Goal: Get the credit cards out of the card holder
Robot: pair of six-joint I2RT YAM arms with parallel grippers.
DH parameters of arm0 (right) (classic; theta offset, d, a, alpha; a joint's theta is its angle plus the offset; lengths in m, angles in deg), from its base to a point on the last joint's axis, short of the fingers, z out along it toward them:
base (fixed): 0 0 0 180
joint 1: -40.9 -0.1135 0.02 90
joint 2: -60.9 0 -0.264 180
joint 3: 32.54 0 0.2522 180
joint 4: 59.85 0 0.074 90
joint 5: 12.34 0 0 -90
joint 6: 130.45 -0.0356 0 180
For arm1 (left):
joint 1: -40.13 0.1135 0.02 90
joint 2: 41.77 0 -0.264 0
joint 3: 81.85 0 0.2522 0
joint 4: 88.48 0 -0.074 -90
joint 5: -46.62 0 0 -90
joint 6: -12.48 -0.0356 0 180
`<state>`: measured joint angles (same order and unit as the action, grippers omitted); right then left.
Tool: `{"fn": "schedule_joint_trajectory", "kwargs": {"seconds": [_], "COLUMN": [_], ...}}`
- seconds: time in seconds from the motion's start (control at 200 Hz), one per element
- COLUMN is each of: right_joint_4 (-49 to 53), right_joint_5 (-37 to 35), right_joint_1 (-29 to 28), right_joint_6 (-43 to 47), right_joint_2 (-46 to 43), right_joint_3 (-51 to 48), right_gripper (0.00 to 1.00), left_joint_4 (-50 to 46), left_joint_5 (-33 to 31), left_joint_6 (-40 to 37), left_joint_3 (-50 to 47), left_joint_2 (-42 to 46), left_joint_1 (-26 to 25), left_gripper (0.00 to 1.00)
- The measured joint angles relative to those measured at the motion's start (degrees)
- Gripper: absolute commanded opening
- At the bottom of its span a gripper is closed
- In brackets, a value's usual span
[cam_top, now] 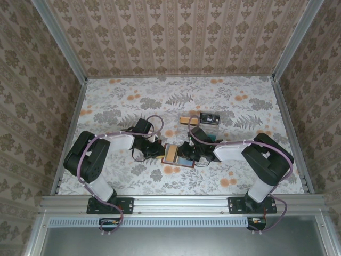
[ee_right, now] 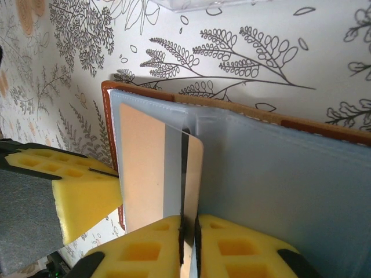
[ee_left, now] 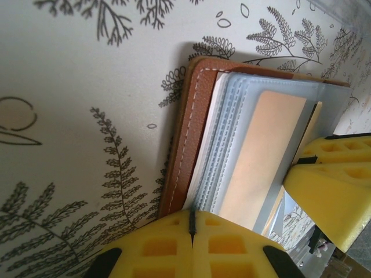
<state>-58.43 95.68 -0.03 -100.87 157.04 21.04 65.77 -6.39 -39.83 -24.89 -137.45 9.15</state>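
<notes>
Wallet (ee_left: 185,145) lies open on the table (cam_top: 133,96), midway between its side edges, nearer the front edge. Left pincer (ee_left: 191,226) squeezes the wallet's edge. Right pincer (ee_right: 188,229) pinches a tan card (ee_right: 145,162) sticking out of it.

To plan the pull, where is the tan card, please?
Right wrist view, centre: the card lies at the holder's left end, pinched by the right gripper.
</notes>
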Motion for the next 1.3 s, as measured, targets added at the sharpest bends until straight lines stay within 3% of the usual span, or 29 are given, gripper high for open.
{"fn": "schedule_joint_trajectory", "kwargs": {"seconds": [0.06, 0.605, 0.74, 0.865, 1.3], "right_joint_4": [-0.2, 2.2, 1.9, 0.2, -2.5], "right_joint_5": [0.0, 0.1, 0.6, 0.7, 0.3], "right_joint_1": [0.0, 2.8, 3.0, 2.8, 1.3], "right_joint_6": [0.2, 1.7, 2.0, 1.6, 1.3], "right_joint_2": [0.0, -6.4, -6.3, -5.3, -2.2], "right_joint_3": [0.0, -4.2, -4.3, -4.3, -3.2], "right_gripper": [0.0, 0.0, 0.15, 0.21, 0.27], "left_joint_4": [0.0, 0.0, 0.0, 0.0, 0.0], "left_joint_5": [0.0, -0.2, -0.2, -0.2, -0.2], "left_joint_6": [0.0, 0.0, 0.0, 0.0, 0.0], "left_joint_3": [0.0, 0.0, 0.0, 0.0, 0.0], "left_joint_2": [0.0, 0.0, 0.0, 0.0, 0.0], "left_joint_1": [0.0, -0.1, -0.1, -0.1, -0.2], "left_gripper": [0.04, 0.02, 0.02, 0.02, 0.02]}}
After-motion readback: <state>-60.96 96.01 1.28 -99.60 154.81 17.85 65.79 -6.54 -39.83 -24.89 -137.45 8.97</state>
